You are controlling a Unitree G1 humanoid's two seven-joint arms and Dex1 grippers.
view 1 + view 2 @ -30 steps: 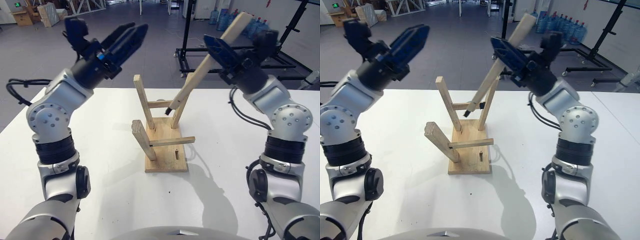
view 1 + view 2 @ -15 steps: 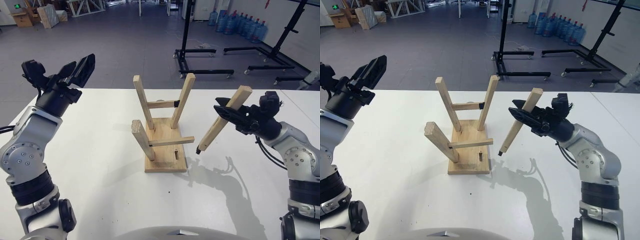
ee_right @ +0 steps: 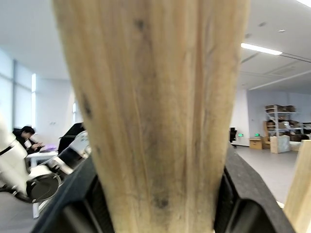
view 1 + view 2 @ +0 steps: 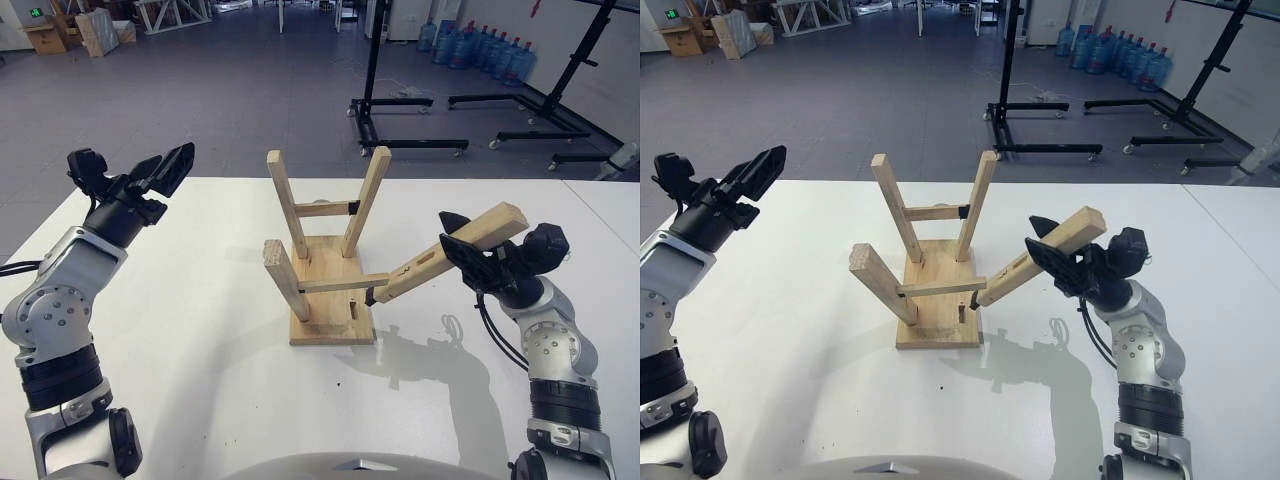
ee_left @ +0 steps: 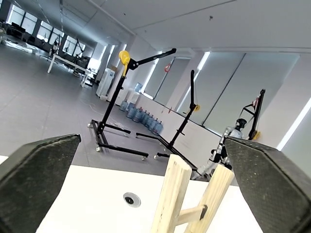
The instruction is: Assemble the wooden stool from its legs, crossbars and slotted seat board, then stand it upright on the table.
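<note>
The slotted seat board (image 4: 331, 310) lies flat on the white table (image 4: 200, 350). Three legs stand up from it: two at the back (image 4: 286, 203) (image 4: 364, 201), joined by a short crossbar (image 4: 321, 209), and one at the front left (image 4: 287, 281). A second crossbar (image 4: 345, 283) runs right from the front leg. My right gripper (image 4: 466, 249) is shut on the fourth leg (image 4: 440, 259), which is held tilted with its lower end by that crossbar's free end; its fingers (image 3: 82, 204) flank the wood. My left gripper (image 4: 168, 167) hangs open and empty above the table's left side, pads (image 5: 34, 174) wide apart.
Black wheeled stands (image 4: 410, 100) and several water bottles (image 4: 480, 45) are on the floor behind the table. Bare tabletop lies left, right and in front of the stool. A small round hole (image 5: 129, 199) marks the table surface.
My right arm has come down from high above the stool, swinging the leg's lower end to the front crossbar's free end. My left arm has drawn back to the left and lowered, still open.
</note>
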